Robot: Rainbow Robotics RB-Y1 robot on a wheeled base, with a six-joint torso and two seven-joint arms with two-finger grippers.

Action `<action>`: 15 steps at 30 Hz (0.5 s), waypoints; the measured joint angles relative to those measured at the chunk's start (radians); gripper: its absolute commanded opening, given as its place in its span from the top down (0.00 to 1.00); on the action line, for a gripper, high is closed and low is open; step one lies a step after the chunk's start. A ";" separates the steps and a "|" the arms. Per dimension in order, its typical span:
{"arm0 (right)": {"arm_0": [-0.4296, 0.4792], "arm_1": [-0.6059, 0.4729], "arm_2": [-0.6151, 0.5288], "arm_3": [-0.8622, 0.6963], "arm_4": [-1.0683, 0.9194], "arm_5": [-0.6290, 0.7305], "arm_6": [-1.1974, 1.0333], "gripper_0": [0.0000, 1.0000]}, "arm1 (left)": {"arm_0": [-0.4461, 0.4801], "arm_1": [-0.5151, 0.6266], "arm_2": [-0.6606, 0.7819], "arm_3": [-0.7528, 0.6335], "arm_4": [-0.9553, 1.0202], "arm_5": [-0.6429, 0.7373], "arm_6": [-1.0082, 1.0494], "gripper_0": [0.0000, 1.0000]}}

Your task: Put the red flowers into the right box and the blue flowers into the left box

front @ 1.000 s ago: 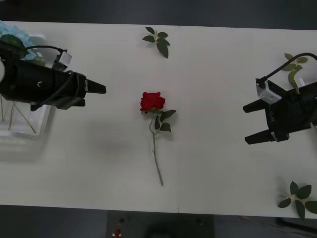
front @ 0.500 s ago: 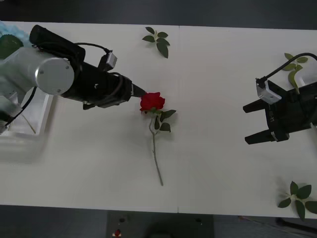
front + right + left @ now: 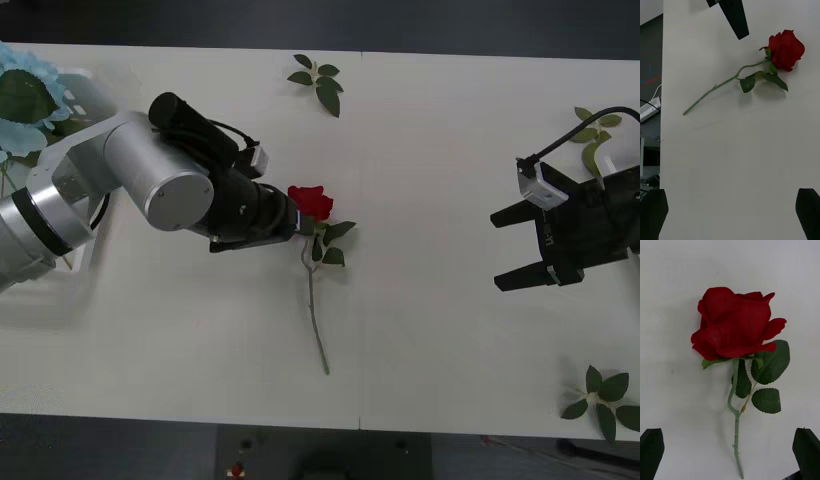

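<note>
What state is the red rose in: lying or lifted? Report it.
Lying flat on the table. The red rose rests there with its stem stretched out, the open left pincer above it, not gripping.

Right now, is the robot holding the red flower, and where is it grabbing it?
No, nothing is held. The left gripper is open over the red rose on the table, fingers either side of its stem, not closed. The right gripper is open and empty.
</note>
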 measured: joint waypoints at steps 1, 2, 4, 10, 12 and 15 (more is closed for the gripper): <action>0.000 0.000 0.000 0.000 0.000 0.000 0.000 0.00 | -0.005 0.000 -0.014 0.000 -0.013 0.000 0.010 0.00; 0.000 0.000 0.000 0.000 0.000 0.000 0.000 0.00 | -0.008 -0.002 -0.025 0.000 -0.032 0.000 0.018 0.00; 0.000 0.000 0.000 0.000 0.000 0.000 0.000 0.00 | -0.013 -0.010 -0.047 0.000 -0.083 0.000 0.039 0.00; 0.000 0.000 0.000 0.000 0.000 0.000 0.000 0.00 | -0.030 -0.055 -0.121 0.008 -0.213 0.000 0.172 0.00; 0.000 0.000 0.000 0.000 0.000 0.000 0.000 0.00 | -0.041 -0.076 -0.138 0.033 -0.219 0.000 0.184 0.00; 0.000 0.000 0.000 0.000 0.000 0.000 0.000 0.00 | -0.063 -0.113 -0.157 0.086 -0.227 0.000 0.184 0.00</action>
